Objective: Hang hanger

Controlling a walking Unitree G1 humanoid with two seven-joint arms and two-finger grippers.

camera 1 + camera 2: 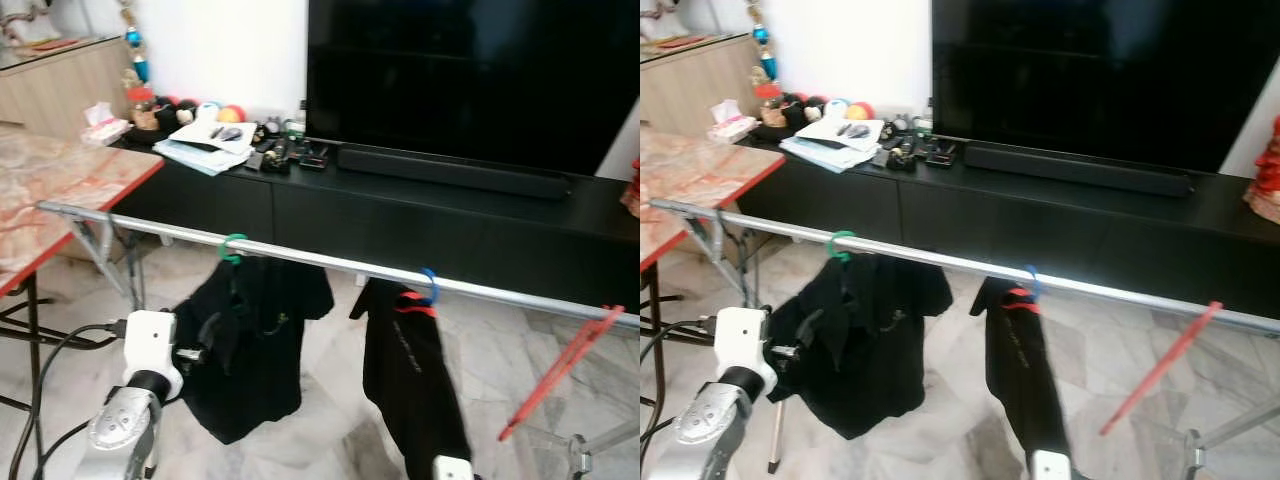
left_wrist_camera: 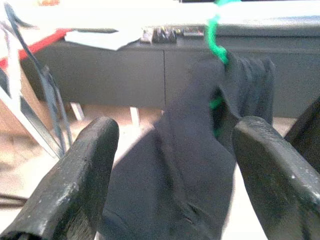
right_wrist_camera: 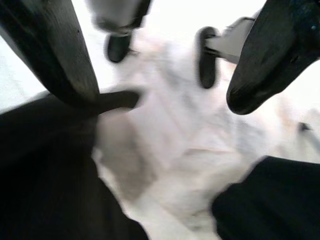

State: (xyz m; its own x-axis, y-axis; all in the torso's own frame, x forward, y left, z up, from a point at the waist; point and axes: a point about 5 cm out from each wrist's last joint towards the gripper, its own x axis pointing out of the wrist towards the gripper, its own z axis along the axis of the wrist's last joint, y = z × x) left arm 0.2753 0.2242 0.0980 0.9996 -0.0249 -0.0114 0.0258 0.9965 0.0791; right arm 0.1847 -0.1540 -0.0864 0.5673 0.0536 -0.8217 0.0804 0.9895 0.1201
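Left eye view: green hanger (image 1: 232,247) carries black shirt (image 1: 250,330) on rail (image 1: 330,262); both grippers spread, empty.

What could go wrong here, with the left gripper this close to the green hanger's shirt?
1. The left gripper is open right at the black shirt; closing or pulling back could snag fabric and drag the green hanger off the rail.
2. The red hanger hangs tilted near the rail's end; a jolt may drop it.

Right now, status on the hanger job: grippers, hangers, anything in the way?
Left gripper open, facing the black shirt on the green hanger. Right gripper open, low, pointing at the floor. Green and blue hanger both hooked on the rail. Red hanger leans farther right.
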